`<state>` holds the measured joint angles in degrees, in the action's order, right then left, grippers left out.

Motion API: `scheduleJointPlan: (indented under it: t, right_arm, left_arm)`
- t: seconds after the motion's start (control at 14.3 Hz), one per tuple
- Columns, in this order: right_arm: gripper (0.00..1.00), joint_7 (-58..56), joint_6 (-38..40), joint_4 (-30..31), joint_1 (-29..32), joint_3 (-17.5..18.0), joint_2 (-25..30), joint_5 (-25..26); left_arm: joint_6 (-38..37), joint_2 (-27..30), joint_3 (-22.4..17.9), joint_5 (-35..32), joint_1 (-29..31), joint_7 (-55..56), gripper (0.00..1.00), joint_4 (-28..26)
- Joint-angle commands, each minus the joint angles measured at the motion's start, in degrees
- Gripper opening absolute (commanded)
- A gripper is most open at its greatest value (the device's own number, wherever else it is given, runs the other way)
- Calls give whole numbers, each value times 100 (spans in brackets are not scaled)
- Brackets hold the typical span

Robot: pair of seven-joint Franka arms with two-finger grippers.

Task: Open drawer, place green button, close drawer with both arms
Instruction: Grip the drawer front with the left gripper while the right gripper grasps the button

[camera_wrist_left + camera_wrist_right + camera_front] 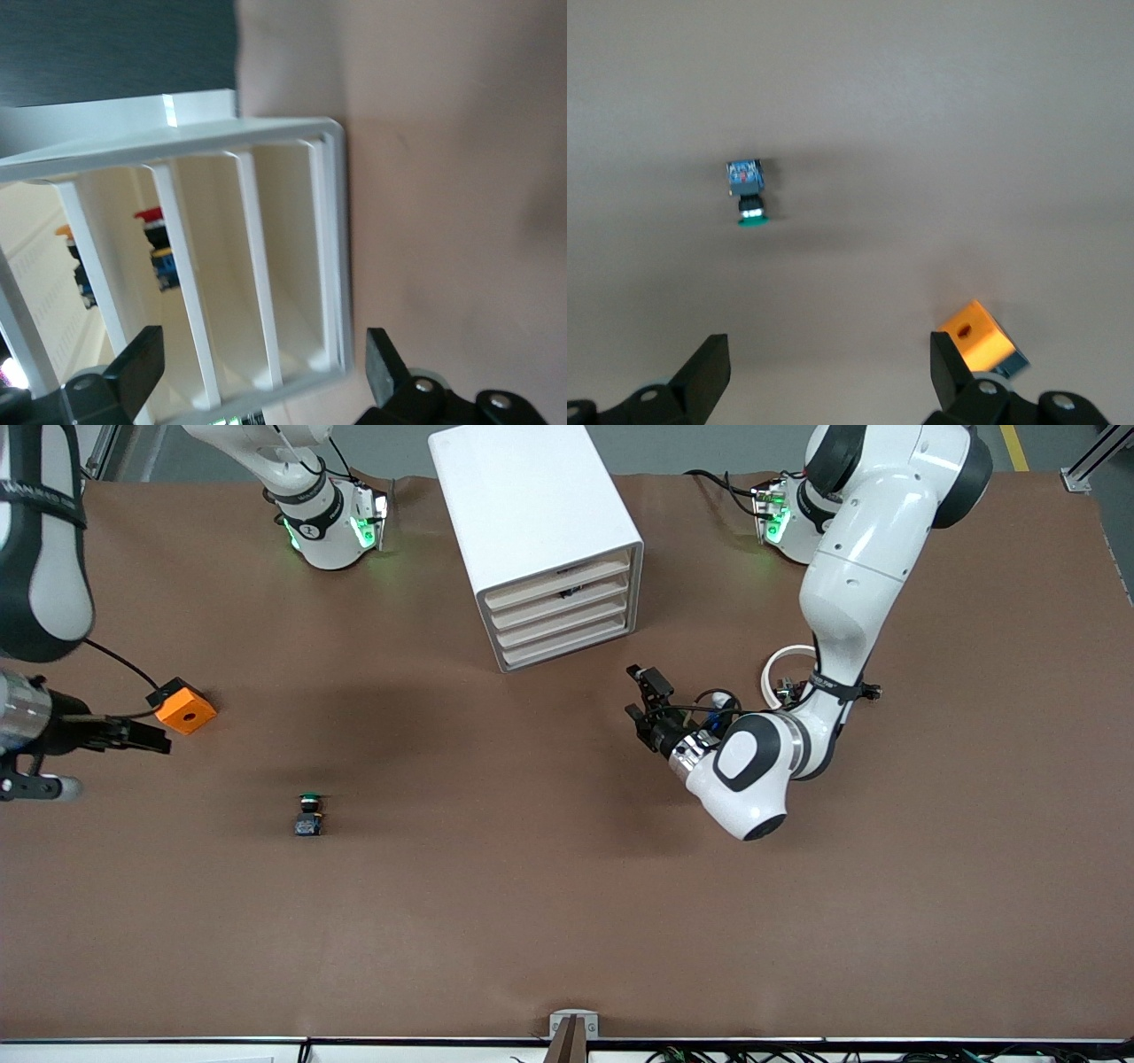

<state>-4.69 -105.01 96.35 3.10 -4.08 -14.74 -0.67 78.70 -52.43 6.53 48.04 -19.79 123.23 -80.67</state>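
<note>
At the upper centre of the front view stands the white cabinet (pixel 532 522), its four pale drawer fronts all flush, so the drawer (pixel 567 621), third from the top, is judged not yet opened. Lower and toward the right arm's end of the table, in the lower left part of that view, the button (pixel 309 816) lies on its side on the bare brown table (pixel 567 921), green cap pointing toward the cabinet's row; it is well apart from the cabinet and nearer to the front camera than the orange cube (pixel 185 708). At the left edge of the front view the right gripper (pixel 142 735) hovers just beside the orange cube with its fingers spread apart; the right wrist view shows the same spread fingers (pixel 704 376) with the button (pixel 747 190) and the cube (pixel 979 341) both in sight and nothing held. Right of centre in the front view the left gripper (pixel 645 695) hangs in front of the cabinet, fingers spread and empty; the left wrist view shows the drawer fronts (pixel 257 266) framed between them. All three steps remain: opening the drawer, placing the button inside, and closing it
</note>
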Motion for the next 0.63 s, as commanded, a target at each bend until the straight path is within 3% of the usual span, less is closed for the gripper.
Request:
scheduleJointPlan:
  t: [0.0,0.28,0.49,0.56]
  right_arm:
    - [100,169,-703,270,-168,39,-308,-91]
    - [100,346,-1740,322,-432,47,-898,-364]
    - [100,441,-2391,664,-573,47,-978,-451]
    - [100,460,-2567,814,-599,47,-987,-487]
  left_arm:
    - [-556,-223,24,83,-235,465,100,165]
    - [-778,-372,23,21,-543,465,100,139]
    - [-778,-522,15,-6,-587,448,100,113]
    - [-778,-592,15,-6,-622,448,96,121]
